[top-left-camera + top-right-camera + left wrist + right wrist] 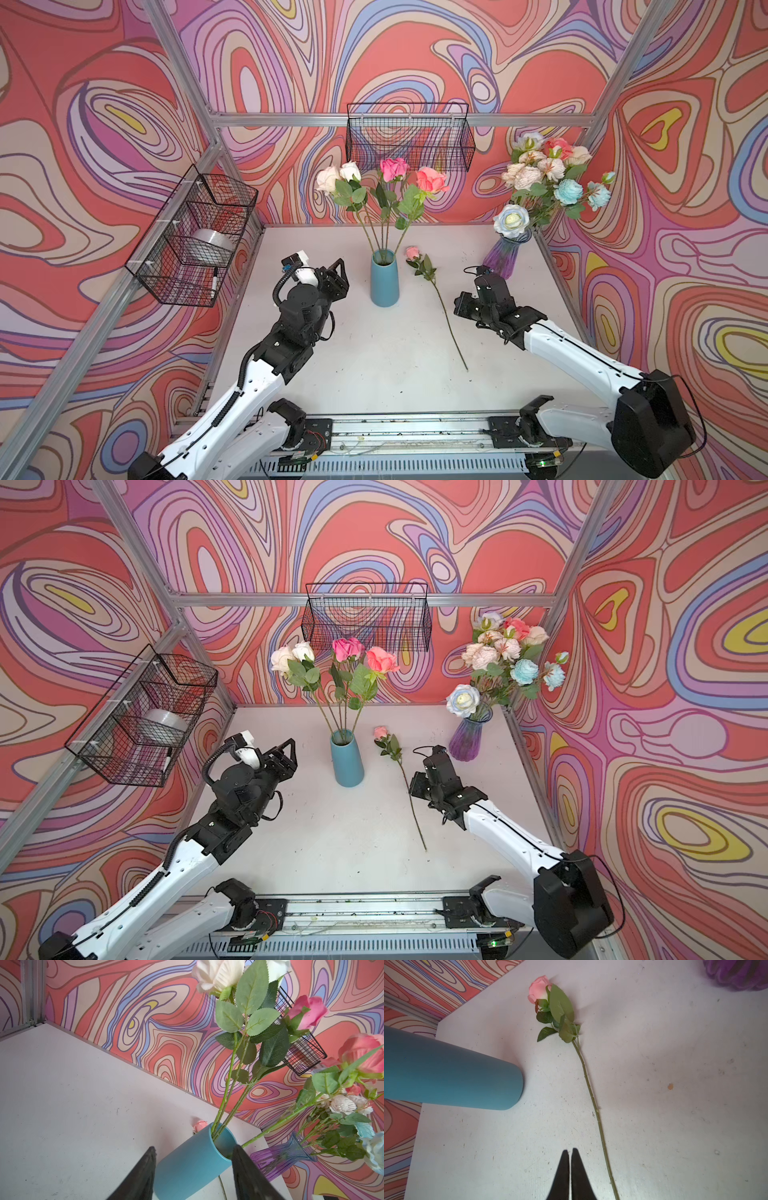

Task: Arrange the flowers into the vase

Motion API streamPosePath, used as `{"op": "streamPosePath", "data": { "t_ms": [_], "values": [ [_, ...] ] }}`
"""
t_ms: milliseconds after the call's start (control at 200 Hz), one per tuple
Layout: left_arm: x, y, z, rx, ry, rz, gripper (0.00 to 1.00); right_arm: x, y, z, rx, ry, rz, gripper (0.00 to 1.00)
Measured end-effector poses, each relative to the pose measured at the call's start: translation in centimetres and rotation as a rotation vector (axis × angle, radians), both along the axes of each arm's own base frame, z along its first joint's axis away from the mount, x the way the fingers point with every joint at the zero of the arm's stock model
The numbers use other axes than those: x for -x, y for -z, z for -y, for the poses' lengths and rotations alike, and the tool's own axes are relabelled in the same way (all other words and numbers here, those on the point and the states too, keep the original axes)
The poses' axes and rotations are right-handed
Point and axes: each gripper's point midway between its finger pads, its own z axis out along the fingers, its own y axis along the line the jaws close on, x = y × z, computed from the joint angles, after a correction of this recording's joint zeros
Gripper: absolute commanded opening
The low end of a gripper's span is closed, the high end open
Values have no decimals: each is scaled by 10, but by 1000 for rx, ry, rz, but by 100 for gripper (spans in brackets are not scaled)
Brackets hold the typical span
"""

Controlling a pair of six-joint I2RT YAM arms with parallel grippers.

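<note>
One white surface (353, 353) carries everything. Bunched blossoms (536, 170) fill the purple vase (505, 259) at its far right corner. Four roses (394, 168) stand in the blue vase (385, 282). The left claw (194, 1147), jaws parted and empty, sits left of that vase. The right claw (570, 1150), pinched together, hovers beside a pink rose (424, 266) lying flat between the vases.

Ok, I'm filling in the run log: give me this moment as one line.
left pincer open, empty | right pincer shut, empty | pink rose lying on table | blue vase holds four flowers
</note>
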Motion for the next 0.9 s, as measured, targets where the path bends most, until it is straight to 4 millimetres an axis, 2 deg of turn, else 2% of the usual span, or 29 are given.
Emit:
{"op": "streamPosePath", "data": {
  "t_ms": [50, 170, 361, 726, 901],
  "values": [
    [0, 0, 0, -1, 0, -1, 59, 0, 5, 0, 13, -6, -13, 12],
    [-2, 3, 2, -6, 4, -9, 59, -8, 20, -3, 83, -41, -65, 23],
    [-3, 5, 3, -18, 9, -13, 59, -46, 37, -16, 210, -118, -95, 33],
    [-3, 6, 4, -33, 14, -12, 59, -109, 79, -34, 406, -236, -112, 34],
    [-5, 8, 6, -36, 22, -19, 59, -121, 90, -31, 452, -252, -124, 29]
  ]
}}
